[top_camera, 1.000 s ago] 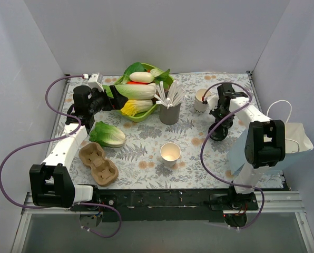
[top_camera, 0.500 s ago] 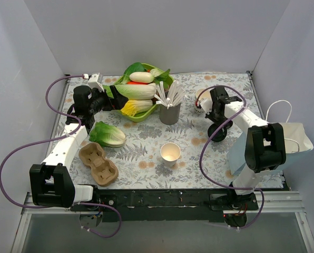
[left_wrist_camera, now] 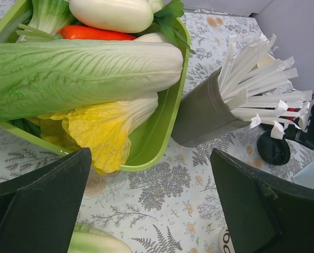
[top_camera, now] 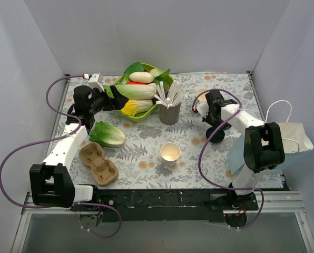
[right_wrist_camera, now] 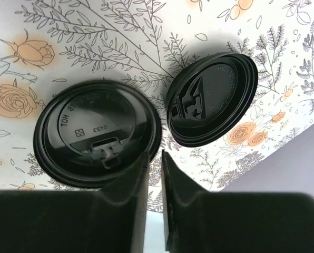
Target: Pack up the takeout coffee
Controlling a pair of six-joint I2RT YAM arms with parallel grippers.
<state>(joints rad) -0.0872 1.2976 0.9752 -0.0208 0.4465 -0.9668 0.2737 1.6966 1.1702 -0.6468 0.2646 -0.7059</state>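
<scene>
L gripper (left_wrist_camera: pixel 150 155) wide open by green bowl (left_wrist_camera: pixel 170 113); R gripper (right_wrist_camera: pixel 154 154) a narrow empty slit above black lid (right_wrist_camera: pixel 96 138), second lid (right_wrist_camera: pixel 212 97) beside it, toward table's right edge; paper cup (top_camera: pixel 170 152) mid-table nr front edge.

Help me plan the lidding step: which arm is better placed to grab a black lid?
Right. The right gripper hangs close over the two black lids, while the left gripper sits open far off by the vegetable bowl.
</scene>
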